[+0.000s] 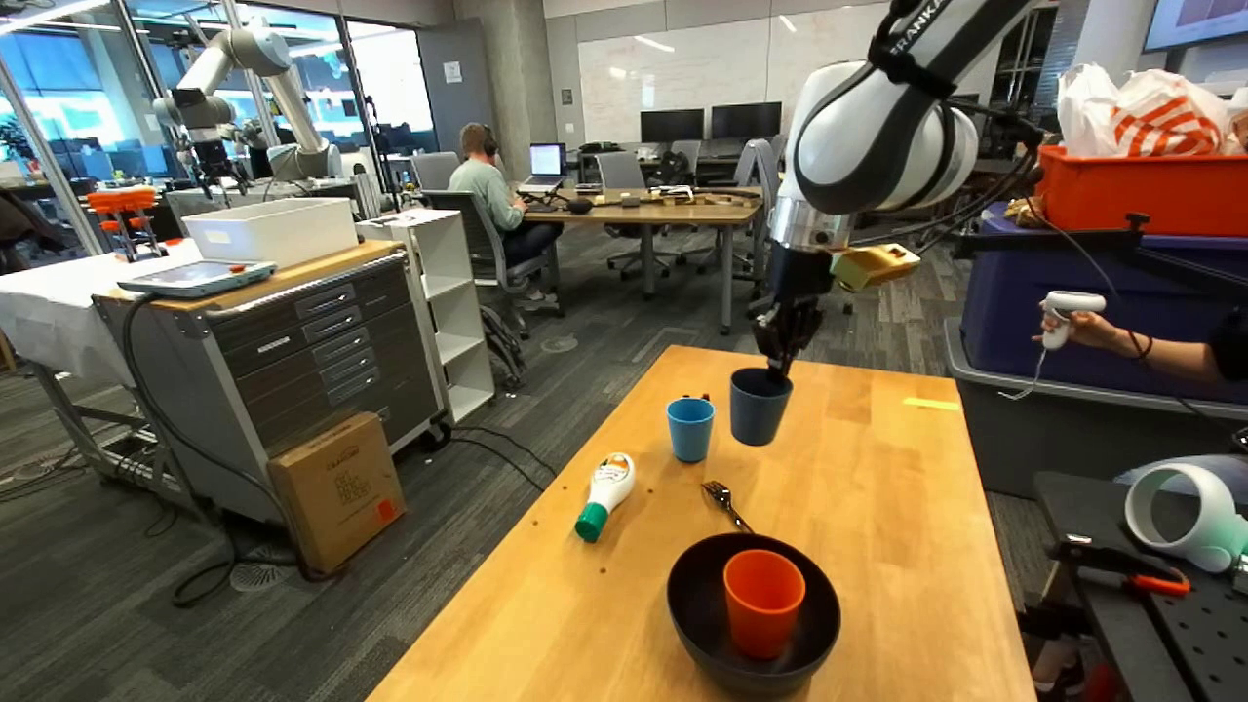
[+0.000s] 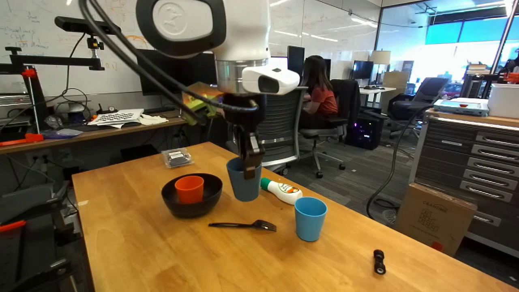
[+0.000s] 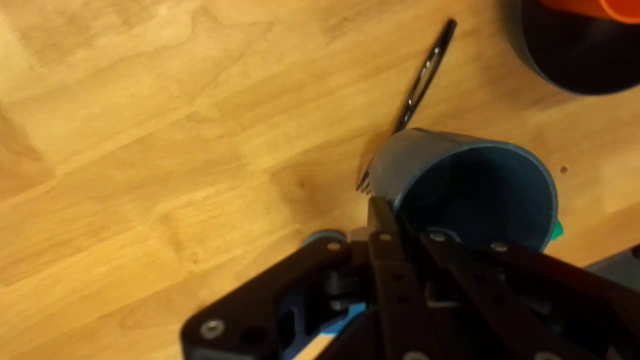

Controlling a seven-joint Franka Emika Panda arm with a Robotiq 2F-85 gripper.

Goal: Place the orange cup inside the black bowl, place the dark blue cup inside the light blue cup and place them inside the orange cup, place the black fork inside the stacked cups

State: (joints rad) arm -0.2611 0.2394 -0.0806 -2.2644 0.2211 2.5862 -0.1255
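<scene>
Our pincer (image 2: pixel 251 168) grips the dark cup (image 2: pixel 242 188) by its rim, aloft mid-frame in an exterior view; let's level it squarely over the light cup (image 2: pixel 309 222), lower right of centre, then ease down.

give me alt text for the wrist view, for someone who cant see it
A dark pincer grips the dark blue cup by its rim above a wooden table. Partly hidden by the cup, the black fork lies on the table; at the upper right, the orange cup sits inside the black bowl, both cut off by the frame.
</scene>
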